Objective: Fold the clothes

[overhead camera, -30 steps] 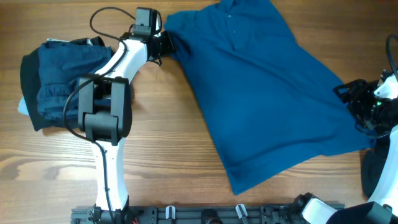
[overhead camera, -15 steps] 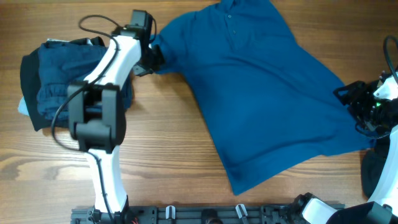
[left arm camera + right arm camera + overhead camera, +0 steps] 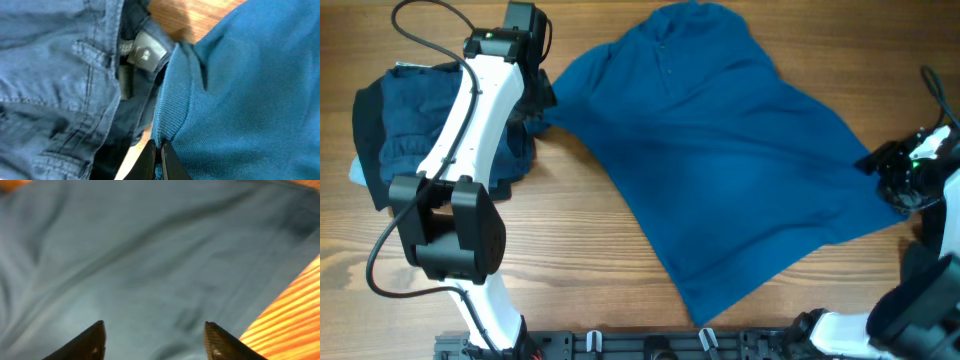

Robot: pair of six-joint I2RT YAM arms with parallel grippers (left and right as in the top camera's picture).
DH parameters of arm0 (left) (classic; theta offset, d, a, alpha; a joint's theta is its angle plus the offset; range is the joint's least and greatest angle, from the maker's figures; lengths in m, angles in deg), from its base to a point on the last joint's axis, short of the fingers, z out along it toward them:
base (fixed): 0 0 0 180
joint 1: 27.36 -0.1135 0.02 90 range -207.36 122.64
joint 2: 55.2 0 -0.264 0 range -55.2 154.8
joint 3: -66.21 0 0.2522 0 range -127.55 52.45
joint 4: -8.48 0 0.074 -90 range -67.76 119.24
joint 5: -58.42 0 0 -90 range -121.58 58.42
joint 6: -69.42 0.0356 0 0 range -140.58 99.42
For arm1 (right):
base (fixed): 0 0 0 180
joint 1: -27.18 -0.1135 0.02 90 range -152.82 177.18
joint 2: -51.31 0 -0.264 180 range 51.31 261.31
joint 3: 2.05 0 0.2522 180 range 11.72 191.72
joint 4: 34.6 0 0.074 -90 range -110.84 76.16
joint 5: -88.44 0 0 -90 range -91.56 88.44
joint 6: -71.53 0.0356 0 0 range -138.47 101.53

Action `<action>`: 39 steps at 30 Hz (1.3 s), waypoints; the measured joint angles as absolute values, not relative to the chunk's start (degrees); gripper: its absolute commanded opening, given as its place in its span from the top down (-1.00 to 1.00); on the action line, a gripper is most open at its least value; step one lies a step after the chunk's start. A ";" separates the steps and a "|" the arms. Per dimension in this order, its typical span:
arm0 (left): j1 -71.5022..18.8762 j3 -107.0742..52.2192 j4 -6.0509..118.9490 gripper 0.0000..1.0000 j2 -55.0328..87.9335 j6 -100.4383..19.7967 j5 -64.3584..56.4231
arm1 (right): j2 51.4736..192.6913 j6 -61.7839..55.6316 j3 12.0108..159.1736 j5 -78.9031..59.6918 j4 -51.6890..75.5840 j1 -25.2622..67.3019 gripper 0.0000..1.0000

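My left pincer (image 3: 159, 161) pinches polo shirt (image 3: 720, 170) by ribbed cuff (image 3: 172, 100) | my right pincer (image 3: 156, 340) spread above smooth blue knit | only left wrist shows denim garment (image 3: 60, 90) seams, label (image 3: 145, 52) | woodgrain bench (image 3: 590, 250)

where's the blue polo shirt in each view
Overhead: blue polo shirt spread across the centre and right.
Left wrist: it fills the right half, cuff pinched in the left claw at bottom.
Right wrist: it fills nearly the whole frame.
Shared landmark: the wooden table, bare beside the shirt in all three.

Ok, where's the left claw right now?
Overhead view, upper left: the left claw pinches the blue polo at its sleeve edge, beside the dark garment pile.
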State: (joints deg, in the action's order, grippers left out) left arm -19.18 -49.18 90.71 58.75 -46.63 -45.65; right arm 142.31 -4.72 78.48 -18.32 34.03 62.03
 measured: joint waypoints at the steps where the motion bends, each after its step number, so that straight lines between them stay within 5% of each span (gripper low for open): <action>1: -19.18 -49.18 91.08 0.92 58.75 -46.60 -45.93 | 143.71 -3.82 78.46 -17.44 33.33 62.03 0.47; 2: -19.18 -49.18 91.21 0.92 58.75 -46.63 -45.98 | 145.17 -3.19 78.46 -16.63 32.55 62.03 0.85; 3: -19.18 -49.18 91.96 0.92 58.75 -46.60 -46.52 | 147.23 -2.46 78.46 -15.50 30.93 62.03 0.92; 12: -19.18 -49.18 92.37 0.92 57.90 -46.60 -46.76 | 158.46 6.85 78.24 -8.98 19.70 61.97 0.91; 20: -19.18 -49.18 92.17 0.49 53.95 -46.69 -46.24 | 165.15 14.78 81.34 -9.20 5.79 62.08 0.91; 26: -19.18 -49.18 92.09 0.39 53.68 -46.63 -42.92 | 171.03 16.05 89.45 -11.58 3.46 61.97 0.92; 28: -19.18 -49.18 92.06 0.14 53.68 -46.67 -42.41 | 172.89 13.38 93.58 -14.27 5.07 61.97 0.84; 31: -19.15 -49.18 91.69 -0.09 53.68 -46.23 -41.95 | 173.33 8.62 101.03 -18.45 12.55 61.97 0.43; 39: -17.49 -49.18 86.51 -0.19 53.71 -36.03 -35.62 | 163.91 -1.42 111.63 -28.89 28.88 61.97 -0.07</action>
State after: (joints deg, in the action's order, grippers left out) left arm -17.49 -49.18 86.51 53.71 -36.03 -35.62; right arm 163.91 -1.42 111.63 -28.89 28.88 61.97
